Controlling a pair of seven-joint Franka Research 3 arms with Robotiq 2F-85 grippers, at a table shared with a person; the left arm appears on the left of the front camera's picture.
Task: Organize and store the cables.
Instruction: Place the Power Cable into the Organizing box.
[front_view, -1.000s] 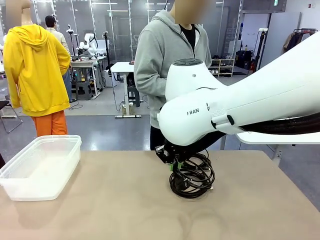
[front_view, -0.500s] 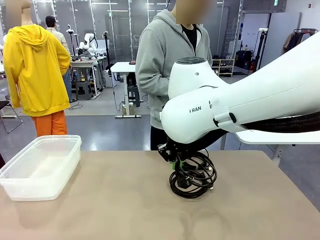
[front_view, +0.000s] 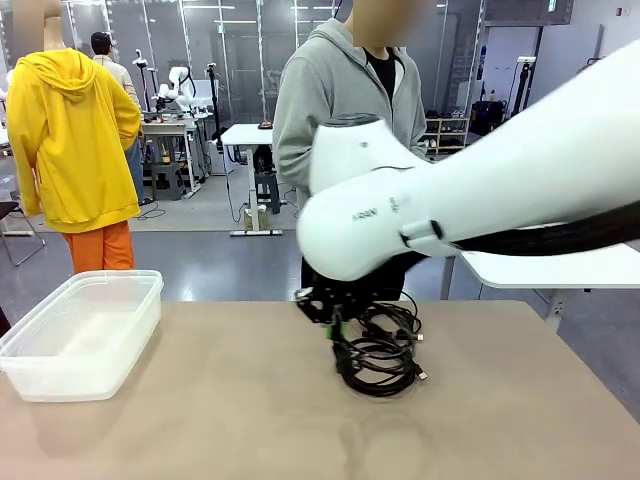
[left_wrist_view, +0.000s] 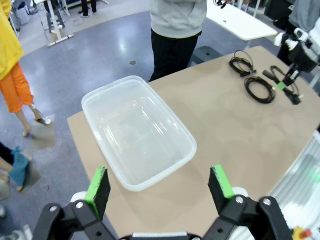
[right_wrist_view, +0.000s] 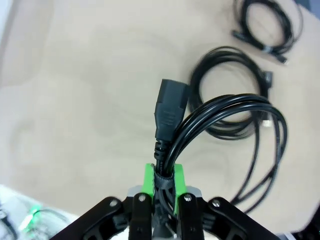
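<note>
Tan worktop (front_view: 200, 420), person (front_view: 345, 120) in grey hoodie standing at far side | right gripper (right_wrist_view: 164, 177) clamped on one coiled black cable (right_wrist_view: 215, 111) just below its plug (right_wrist_view: 170, 107), right of centre, other cables (right_wrist_view: 225, 50) lying close by | left gripper (left_wrist_view: 159, 185) jaws apart, empty, above clear bin (left_wrist_view: 140, 82) at left

A clear plastic tub (front_view: 62, 372) rests at the tan table (front_view: 210, 425)'s left edge.

Grey glossy floor (front_view: 200, 265), glass partitions (front_view: 240, 60), white desks (front_view: 245, 134) behind the tan table (front_view: 200, 420).
</note>
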